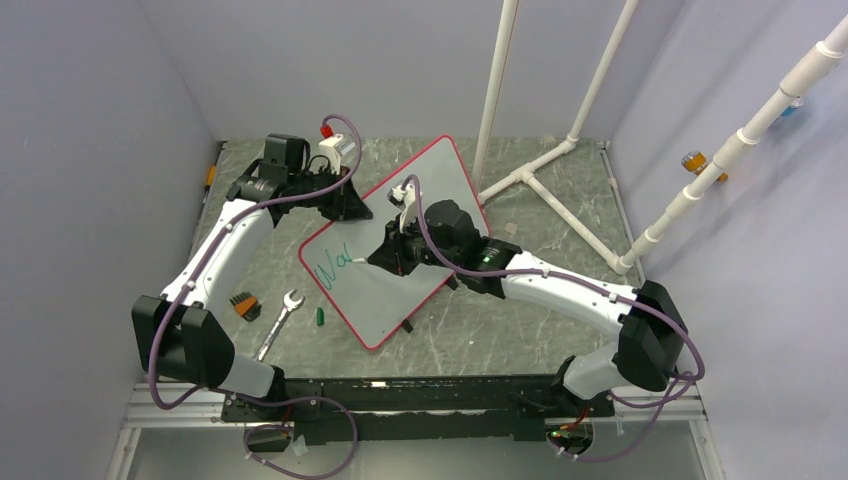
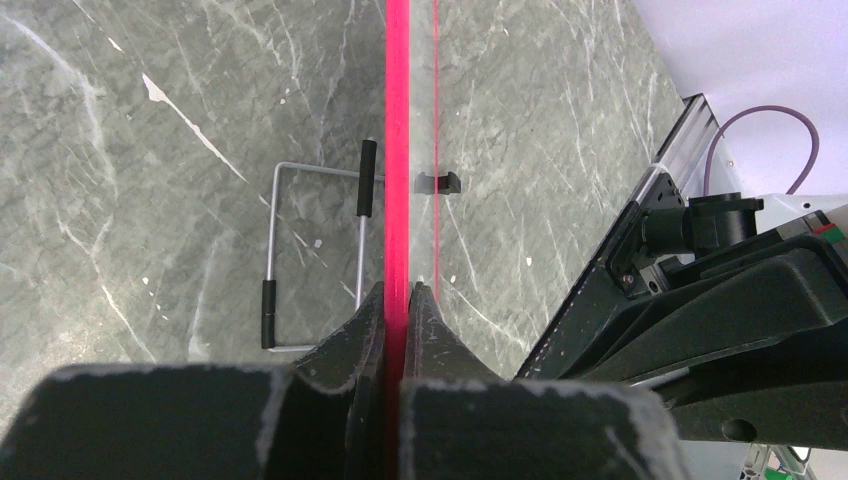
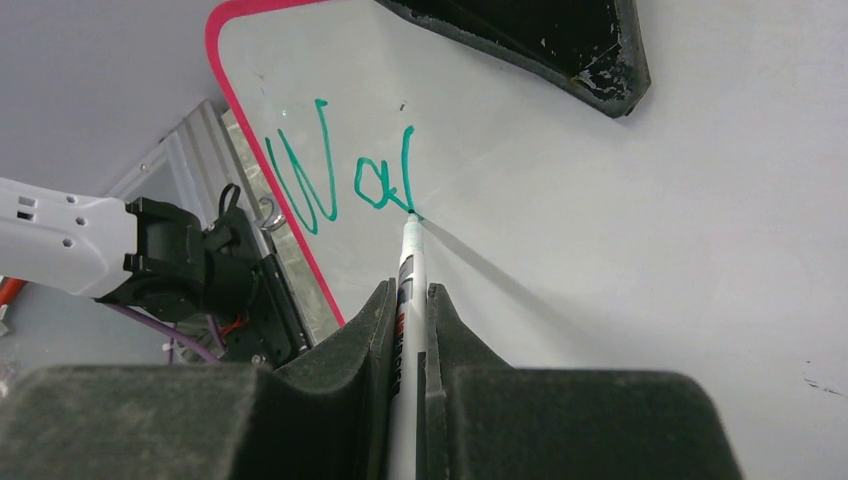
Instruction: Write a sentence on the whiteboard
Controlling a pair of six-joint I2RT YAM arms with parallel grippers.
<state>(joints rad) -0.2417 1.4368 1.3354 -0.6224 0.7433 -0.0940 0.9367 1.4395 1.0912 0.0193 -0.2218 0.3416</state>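
sentence [image 3: 345, 180]: green lettering, only "Wa" and one more upright stroke so far; most of the writing is not yet done.
whiteboard [image 1: 400, 300]: lies diagonally mid-table [image 1: 520, 335] between the two arms, with the lettering near its left corner.
marker [image 3: 408, 262]: tip touches the board at the foot of the newest stroke.
right gripper [image 3: 407, 292]: pressed together on the marker's barrel, aiming it down at the board.
left gripper [image 2: 398, 292]: pinching the board's red rim at the far-left edge, apparently to steady it.
nearby: a wrench [image 1: 280, 322] and a small green cap [image 1: 320, 316] lie just off the board's near-left edge.
risk, board shift: the rim is thin and smooth, so a sideways writing push could slide it through the pinch and skew the line.
risk, marker: the barrel is slim, and too much downward pressure could tilt it in the grip; too little would break the stroke.
risk, smear: the right arm hangs over the board, so a low pass could wipe wet ink.
risk, room: the letters look large, so later words may crowd.
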